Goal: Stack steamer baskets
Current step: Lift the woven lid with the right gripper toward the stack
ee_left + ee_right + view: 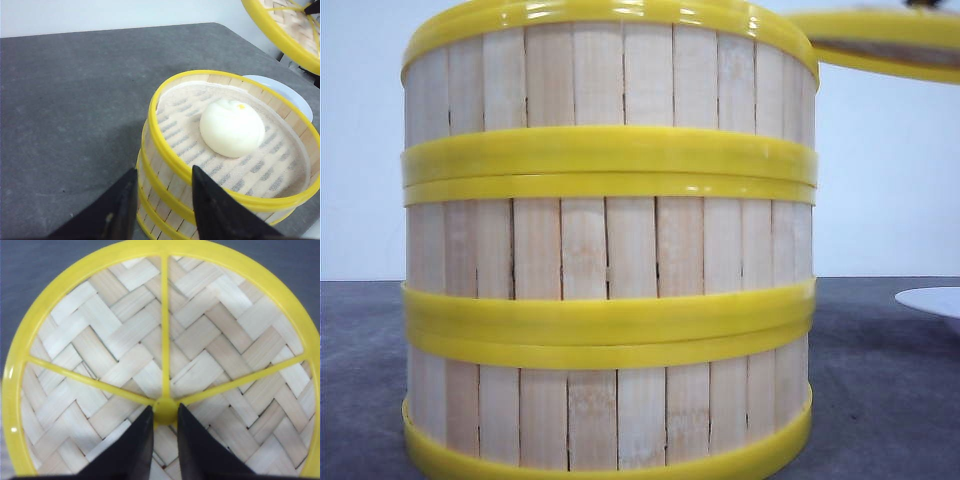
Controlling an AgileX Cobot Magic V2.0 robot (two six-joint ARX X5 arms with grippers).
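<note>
On grey matte table [65, 110], slatted yellow-rimmed steamer baskets [608, 250] stand stacked.

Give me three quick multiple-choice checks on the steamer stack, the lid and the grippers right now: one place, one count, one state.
1. Where does the white bun sit?
A. In the top steamer basket
B. On the white plate
C. On the grey table

2. How many baskets make up the stack?
A. Two
B. Three
C. Four

3. What is the right gripper doing?
A. Hanging open over bare table
B. Shut on the woven lid at its yellow centre knob
C. Gripping the plate

Answers: 1 A, the left wrist view shows the bun on the top basket's cloth liner. 2 B, the front view shows three slatted tiers between yellow rims. 3 B, its fingers close on the hub where the lid's spokes meet.
</note>
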